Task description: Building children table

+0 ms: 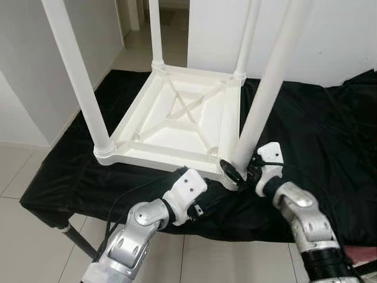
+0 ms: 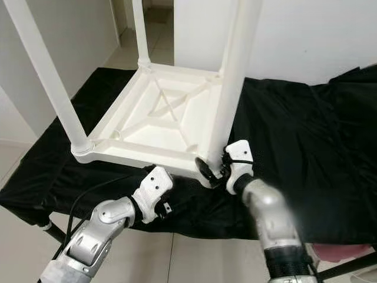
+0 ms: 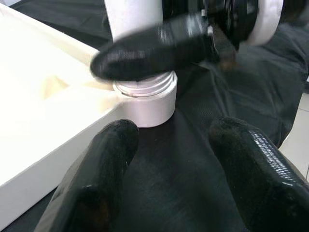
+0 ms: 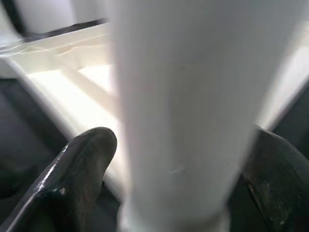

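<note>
Children's table (image 1: 177, 121) lies upside down on the black-draped desk (image 1: 318, 130). Your right claw (image 1: 242, 171) is open around the near leg (image 1: 265, 94) at its seemingly half-seated socket; twisting off-axis could cross-thread it. Left claw (image 3: 169, 174) hovers spread nearby.

White plastic table (image 1: 177, 121), upside down at frame centre: smooth, faintly satin, with moulded ribs. Legs (image 1: 76, 76) of the same smooth white plastic; ribbed collar at the near leg's (image 3: 133, 19) base. Black cloth (image 1: 312, 135) beneath: thin, creased, slightly sheeny. Brushed silver metal on both arms at the lower edge. Glossy black fingers on right gripper (image 1: 240, 172), parted around the near leg; left gripper (image 3: 169, 169) fingers parted, equally glossy, with white plastic housing. Pale glazed floor tiles (image 1: 23, 236), lower left.
</note>
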Motion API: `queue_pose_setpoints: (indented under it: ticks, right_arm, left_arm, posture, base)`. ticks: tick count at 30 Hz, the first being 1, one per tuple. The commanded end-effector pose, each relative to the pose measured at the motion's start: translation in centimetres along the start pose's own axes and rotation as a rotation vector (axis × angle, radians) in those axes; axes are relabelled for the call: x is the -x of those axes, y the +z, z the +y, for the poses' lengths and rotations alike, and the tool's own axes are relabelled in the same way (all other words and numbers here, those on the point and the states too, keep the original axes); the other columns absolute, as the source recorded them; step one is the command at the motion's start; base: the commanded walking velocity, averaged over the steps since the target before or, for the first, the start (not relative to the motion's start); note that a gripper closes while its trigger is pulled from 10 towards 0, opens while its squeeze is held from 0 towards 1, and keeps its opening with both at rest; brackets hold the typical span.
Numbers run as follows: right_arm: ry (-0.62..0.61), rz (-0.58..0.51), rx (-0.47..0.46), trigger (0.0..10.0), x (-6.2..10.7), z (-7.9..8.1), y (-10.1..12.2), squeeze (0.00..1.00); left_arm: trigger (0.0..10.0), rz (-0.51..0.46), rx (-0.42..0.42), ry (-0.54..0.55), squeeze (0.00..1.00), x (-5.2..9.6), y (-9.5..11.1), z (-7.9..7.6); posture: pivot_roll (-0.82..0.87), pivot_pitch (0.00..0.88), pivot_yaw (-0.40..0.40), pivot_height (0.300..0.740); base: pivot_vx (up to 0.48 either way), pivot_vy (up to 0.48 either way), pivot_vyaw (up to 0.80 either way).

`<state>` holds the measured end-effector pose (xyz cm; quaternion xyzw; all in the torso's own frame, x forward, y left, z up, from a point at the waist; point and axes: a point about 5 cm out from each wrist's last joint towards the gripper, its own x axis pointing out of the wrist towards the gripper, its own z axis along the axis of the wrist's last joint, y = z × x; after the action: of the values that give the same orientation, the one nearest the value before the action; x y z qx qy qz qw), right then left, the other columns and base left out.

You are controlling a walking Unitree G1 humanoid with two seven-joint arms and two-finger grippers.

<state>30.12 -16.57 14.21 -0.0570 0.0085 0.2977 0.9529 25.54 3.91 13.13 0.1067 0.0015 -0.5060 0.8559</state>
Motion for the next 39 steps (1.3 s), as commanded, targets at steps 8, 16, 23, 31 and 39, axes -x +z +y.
queue_pose_setpoints:
  ticks: [8, 16, 23, 31, 39]
  right_arm:
    - [0.106, 0.065, 0.023, 0.0, -0.4, -0.3, -1.5, 0.00]
    - [0.115, 0.057, -0.023, 7.2, -0.1, 0.0, -2.1, 0.00]
    - [-0.075, 0.022, -0.087, 10.0, 0.1, 0.6, -2.9, 0.00]
    - [-0.184, 0.026, -0.114, 10.0, 0.2, 1.1, -3.1, 0.00]
    - [-0.657, 0.075, -0.217, 10.0, 0.4, 3.1, -3.3, 0.00]
  left_arm:
    - [10.0, 0.010, -0.010, 0.038, 0.00, 0.1, -0.2, 0.1]
    - [10.0, 0.014, -0.013, 0.038, 0.00, 0.2, -0.2, 0.0]
    - [10.0, 0.013, -0.005, 0.072, 0.00, 0.4, -0.3, 0.4]
    - [10.0, -0.002, 0.005, 0.073, 0.00, 0.4, -0.2, 0.2]
    - [10.0, 0.004, 0.003, 0.071, 0.00, 0.2, -0.3, 0.3]
  posture:
    - [0.01, 0.014, 0.009, 0.740]
    - [0.01, 0.015, 0.012, 0.740]
    - [0.01, 0.023, 0.007, 0.740]
    - [0.01, 0.025, 0.007, 0.740]
    - [-0.01, 0.026, 0.014, 0.740]
  base:
    - [0.000, 0.000, 0.00]
    - [0.000, 0.000, 0.00]
    - [0.000, 0.000, 0.00]
    - [0.000, 0.000, 0.00]
    - [0.000, 0.000, 0.00]
